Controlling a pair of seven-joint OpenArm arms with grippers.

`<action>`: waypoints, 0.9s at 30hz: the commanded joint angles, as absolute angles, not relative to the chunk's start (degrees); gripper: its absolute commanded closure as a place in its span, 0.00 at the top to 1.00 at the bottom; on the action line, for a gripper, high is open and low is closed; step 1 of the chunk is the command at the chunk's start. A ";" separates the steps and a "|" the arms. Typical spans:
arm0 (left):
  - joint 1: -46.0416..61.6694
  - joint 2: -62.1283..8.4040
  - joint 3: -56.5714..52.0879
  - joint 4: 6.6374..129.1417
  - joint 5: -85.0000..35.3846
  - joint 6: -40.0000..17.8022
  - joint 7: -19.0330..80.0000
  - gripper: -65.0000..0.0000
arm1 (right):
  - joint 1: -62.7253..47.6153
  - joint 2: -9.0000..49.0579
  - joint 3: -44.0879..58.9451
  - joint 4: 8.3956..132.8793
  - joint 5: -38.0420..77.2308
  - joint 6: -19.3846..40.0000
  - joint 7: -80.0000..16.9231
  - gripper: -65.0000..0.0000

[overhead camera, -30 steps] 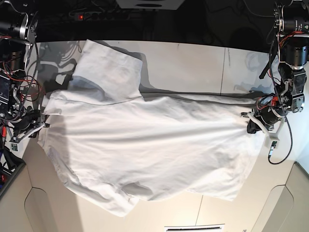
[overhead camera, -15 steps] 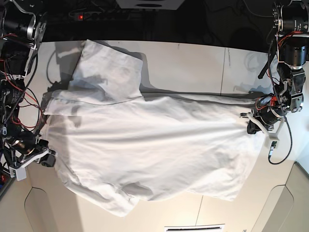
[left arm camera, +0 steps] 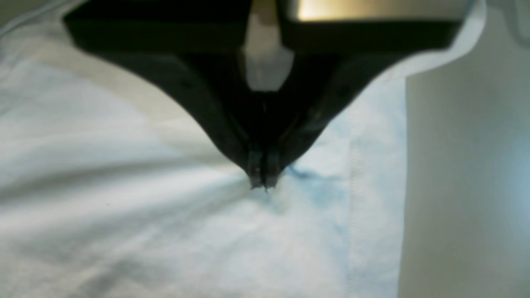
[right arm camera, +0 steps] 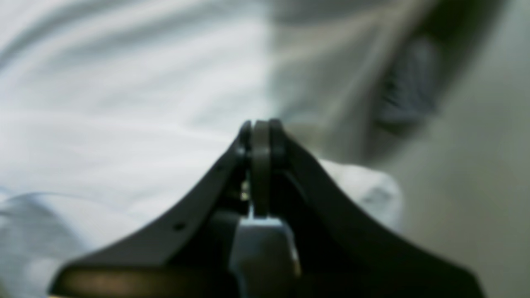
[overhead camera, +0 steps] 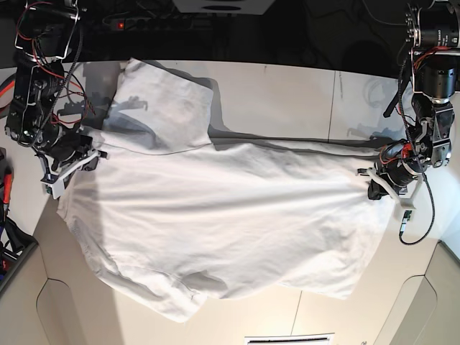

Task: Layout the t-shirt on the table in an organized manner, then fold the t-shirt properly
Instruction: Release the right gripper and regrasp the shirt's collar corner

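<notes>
Both pincers are fully closed. Left gripper (overhead camera: pixel 370 183), at the right side of the base view, has its jaws pinched on the t-shirt (overhead camera: pixel 215 215) close beside a stitched hem, and creases fan out from that pinch across the cloth; in the left wrist view its tips (left arm camera: pixel 261 182) meet on the fabric with bare tabletop just beyond the hem. Right gripper (overhead camera: pixel 90 152), at the left side of the base view, sits at the shirt's opposite edge with its jaws pressed together (right arm camera: pixel 261 132); the blurred wrist view does not show whether any cloth is caught between them.

Largest thing in view is the table (overhead camera: pixel 287 93), white, with a thin dark seam running across its far right part. On it the t-shirt lies spread wide between the two arms, wrinkled, one part folded up toward the far left corner and its lower edge bunched near the front rim. The shirt is stretched from the left gripper's pinch toward the right gripper.

No brand, label or readable writing shows on the shirt or the table.
</notes>
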State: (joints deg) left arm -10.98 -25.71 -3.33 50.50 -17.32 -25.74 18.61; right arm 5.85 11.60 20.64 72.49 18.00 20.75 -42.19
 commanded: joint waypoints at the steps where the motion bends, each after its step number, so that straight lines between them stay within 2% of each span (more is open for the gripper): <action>1: -11.27 -26.50 -3.33 50.39 -15.62 -24.67 21.23 0.00 | 5.82 13.15 20.88 73.49 16.97 20.03 -40.73 0.00; 5: -11.27 -26.52 -3.33 50.39 -15.62 -24.67 21.23 0.00 | 4.25 15.86 20.95 73.43 14.76 18.81 -40.21 0.00; 15: -11.27 -26.50 -3.33 50.39 -15.62 -24.67 21.23 0.00 | 4.43 21.80 21.04 73.45 7.49 10.33 -37.08 0.00; 19: -11.29 -26.55 -3.36 50.54 -16.14 -24.64 20.86 0.00 | 4.38 22.09 21.21 74.37 7.79 10.28 -37.15 0.00; 24: -11.25 -26.52 -6.52 54.48 -22.46 -24.91 20.49 0.00 | 3.95 22.02 21.32 79.22 11.75 12.47 -38.92 0.00; 27: -11.27 -26.52 -11.16 58.83 -25.63 -30.02 22.33 0.00 | 2.81 22.00 21.39 85.36 14.87 15.53 -40.99 0.00</action>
